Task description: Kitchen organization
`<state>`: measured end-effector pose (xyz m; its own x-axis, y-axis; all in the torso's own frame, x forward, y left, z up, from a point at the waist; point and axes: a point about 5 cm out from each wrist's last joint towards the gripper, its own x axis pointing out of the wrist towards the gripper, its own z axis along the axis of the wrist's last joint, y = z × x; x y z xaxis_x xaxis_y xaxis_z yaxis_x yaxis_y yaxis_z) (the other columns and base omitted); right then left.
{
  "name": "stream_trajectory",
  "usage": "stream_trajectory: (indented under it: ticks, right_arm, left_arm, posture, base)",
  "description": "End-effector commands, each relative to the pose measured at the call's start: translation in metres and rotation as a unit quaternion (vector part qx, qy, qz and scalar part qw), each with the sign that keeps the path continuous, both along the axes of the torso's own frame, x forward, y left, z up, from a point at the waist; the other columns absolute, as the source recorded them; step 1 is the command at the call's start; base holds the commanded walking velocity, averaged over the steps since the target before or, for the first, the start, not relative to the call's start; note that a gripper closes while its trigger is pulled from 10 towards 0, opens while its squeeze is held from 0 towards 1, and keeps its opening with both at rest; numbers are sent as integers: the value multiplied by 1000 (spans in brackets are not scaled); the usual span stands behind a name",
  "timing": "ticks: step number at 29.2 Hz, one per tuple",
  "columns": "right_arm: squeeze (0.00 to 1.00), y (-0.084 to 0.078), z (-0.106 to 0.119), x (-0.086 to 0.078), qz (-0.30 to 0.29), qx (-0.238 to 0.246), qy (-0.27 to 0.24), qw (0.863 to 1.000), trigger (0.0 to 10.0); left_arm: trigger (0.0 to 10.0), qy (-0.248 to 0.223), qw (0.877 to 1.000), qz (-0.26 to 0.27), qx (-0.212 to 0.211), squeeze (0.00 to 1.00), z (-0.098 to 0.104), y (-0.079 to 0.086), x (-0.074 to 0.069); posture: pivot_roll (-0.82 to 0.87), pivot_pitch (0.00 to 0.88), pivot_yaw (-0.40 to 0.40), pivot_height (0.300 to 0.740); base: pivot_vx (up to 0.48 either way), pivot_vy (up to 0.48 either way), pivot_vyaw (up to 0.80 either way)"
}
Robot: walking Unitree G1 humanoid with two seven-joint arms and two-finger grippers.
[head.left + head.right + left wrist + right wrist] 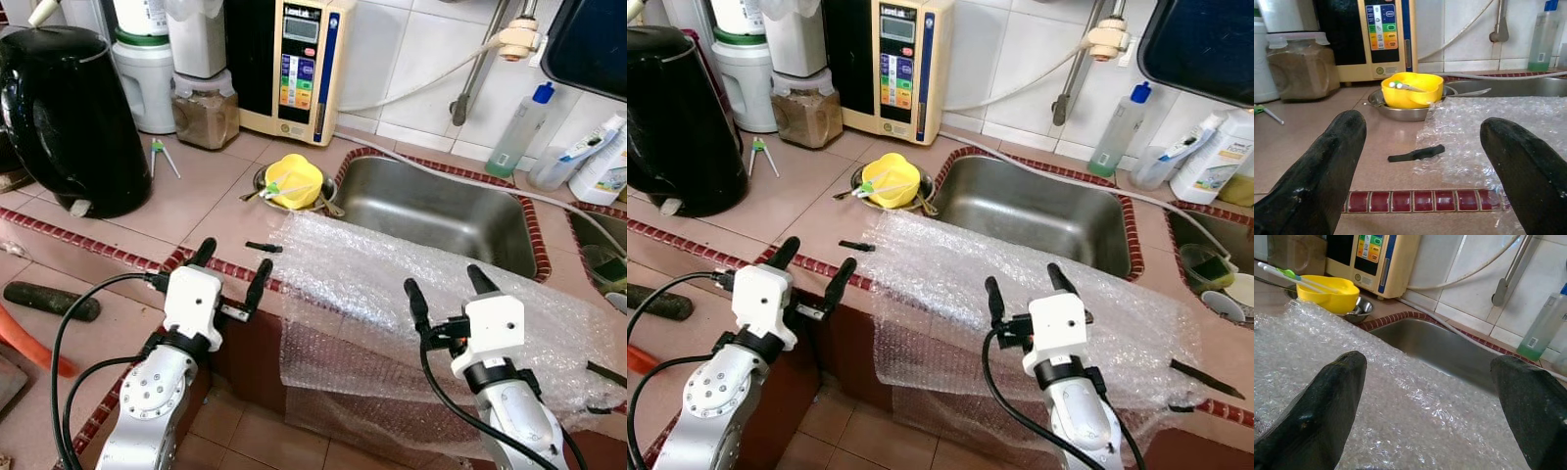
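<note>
Spread left gripper [231, 266], bubble wrap [392, 284], right gripper [443, 283]

Sheet of clear bubble wrap [411, 294], spread flat over the front edge of the tiled counter [196, 186] and hanging down its front face, its far edge reaching the near rim of the steel sink [441, 211]. Small black strip [263, 247] lying flat on the counter, just beside the sheet's left corner. Yellow bowl [294, 181] upright in a steel dish [1400, 111], holding white-and-green utensils [1400, 85], at the sink's left rim.
</note>
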<state>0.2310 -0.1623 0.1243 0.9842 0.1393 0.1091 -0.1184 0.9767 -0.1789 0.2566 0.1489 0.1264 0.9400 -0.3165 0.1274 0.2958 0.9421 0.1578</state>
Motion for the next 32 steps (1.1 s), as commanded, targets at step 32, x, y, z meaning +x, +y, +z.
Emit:
stream_trajectory:
  ticks: [32]
  right_arm:
    - [0,-4,4,1,-1,-10,-10,1000,10000]
  left_arm:
    - [10000,3,1000,-29,-1,0,-3,-9,-3]
  posture:
    - [208,0,-95,740]
  base:
    - [286,0,0]
